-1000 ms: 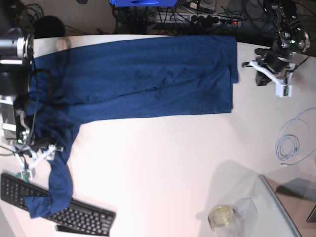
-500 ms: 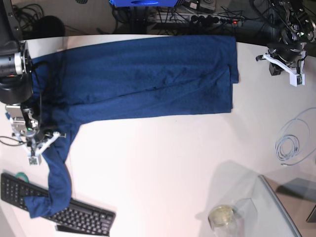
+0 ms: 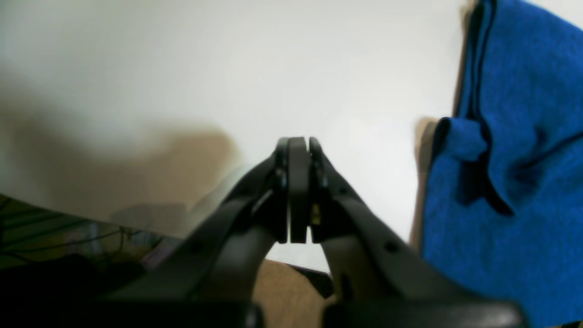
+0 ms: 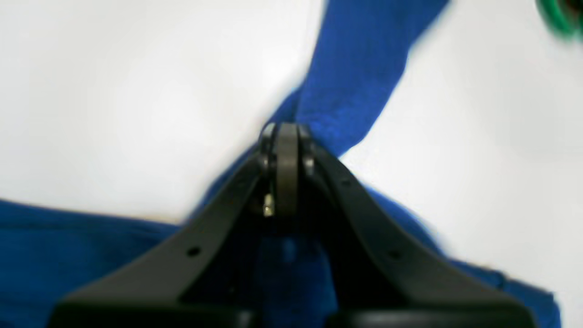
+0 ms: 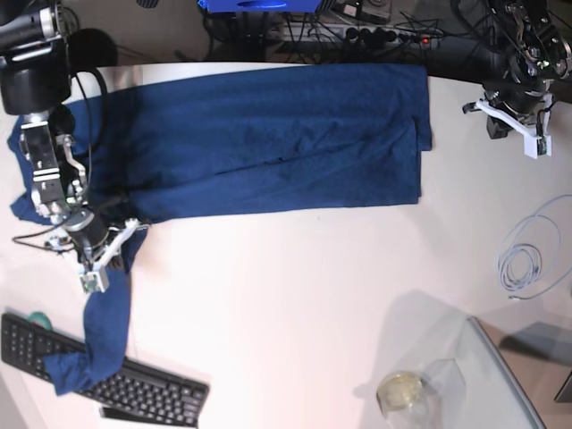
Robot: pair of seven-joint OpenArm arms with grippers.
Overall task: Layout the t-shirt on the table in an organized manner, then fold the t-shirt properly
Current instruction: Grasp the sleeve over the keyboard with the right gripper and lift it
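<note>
The soft, matte navy t-shirt (image 5: 259,143) is spread across the far half of the smooth white tabletop (image 5: 304,295), while one sleeve is trailed down onto a black keyboard (image 5: 134,393). That sleeve appears pinched in the closed right hand (image 5: 100,264), and the left hand (image 5: 518,125) is held closed and empty beside the hem. The limp sleeve should be drawn sideways, low and slowly, so that it is laid flat without bunching.

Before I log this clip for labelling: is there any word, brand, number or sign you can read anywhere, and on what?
None can be read.
t-shirt: plain, no print.
keyboard: key legends too small to read.
right gripper: small tag at its tip, too blurred to read.
left gripper: white mount, no legible marking.
</note>
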